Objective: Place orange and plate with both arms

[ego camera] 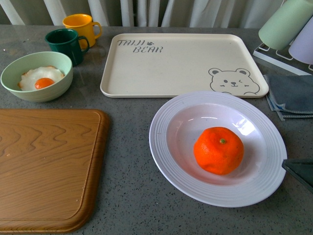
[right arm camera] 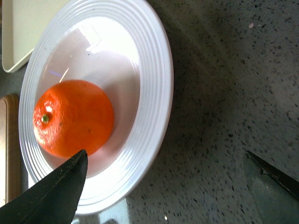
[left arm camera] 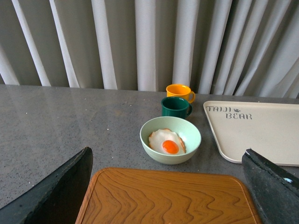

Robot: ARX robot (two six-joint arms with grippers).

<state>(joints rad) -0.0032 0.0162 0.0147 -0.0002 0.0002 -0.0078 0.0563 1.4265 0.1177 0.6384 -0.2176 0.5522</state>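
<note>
The orange [ego camera: 218,150] is sitting in the well of the plate [ego camera: 161,147], which is resting on the counter [ego camera: 127,196] at near right, just in front of the bear tray [ego camera: 181,63]. The right hand [right arm camera: 164,156] is hovering at the plate's right rim, fingers spread wide, gripping nothing. The left hand [left arm camera: 167,158] is hanging over the cutting board [left arm camera: 168,196], likewise spread wide and empty.

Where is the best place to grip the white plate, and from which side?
Probably the plate by its wide ridged rim at the right edge, from the right: the right gripper is open there, and the orange sits centred.
</note>
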